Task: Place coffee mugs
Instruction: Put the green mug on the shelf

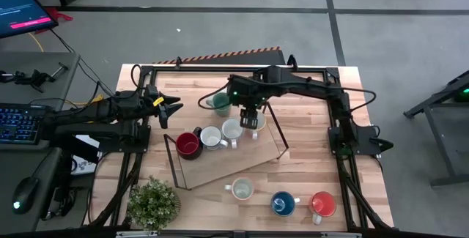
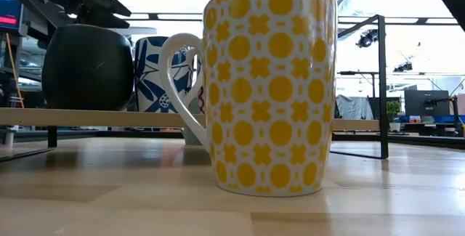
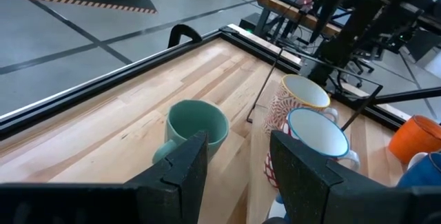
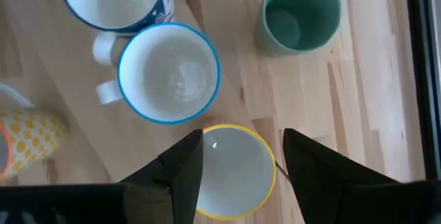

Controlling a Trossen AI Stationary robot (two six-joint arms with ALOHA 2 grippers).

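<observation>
Eight coffee mugs are on the table. Four stand in a row on the wire-framed shelf (image 1: 275, 132): a dark red mug (image 1: 187, 145), two white mugs (image 1: 212, 137) and a yellow-rimmed mug (image 1: 253, 120). A teal mug (image 1: 220, 104) stands alone behind them. Three line the front edge: a patterned mug (image 1: 242, 189), a blue mug (image 1: 283, 203) and an orange mug (image 1: 322, 203). The right gripper (image 1: 248, 115) hangs over the yellow-rimmed mug, fingers spread, not holding it. The left gripper (image 1: 170, 110) waits at the table's left, fingers parted and empty. One potted plant (image 1: 153, 202) sits at the front left corner.

Eight upright mugs (image 1: 210, 137) (four clustered, one teal (image 1: 220, 104)).
</observation>
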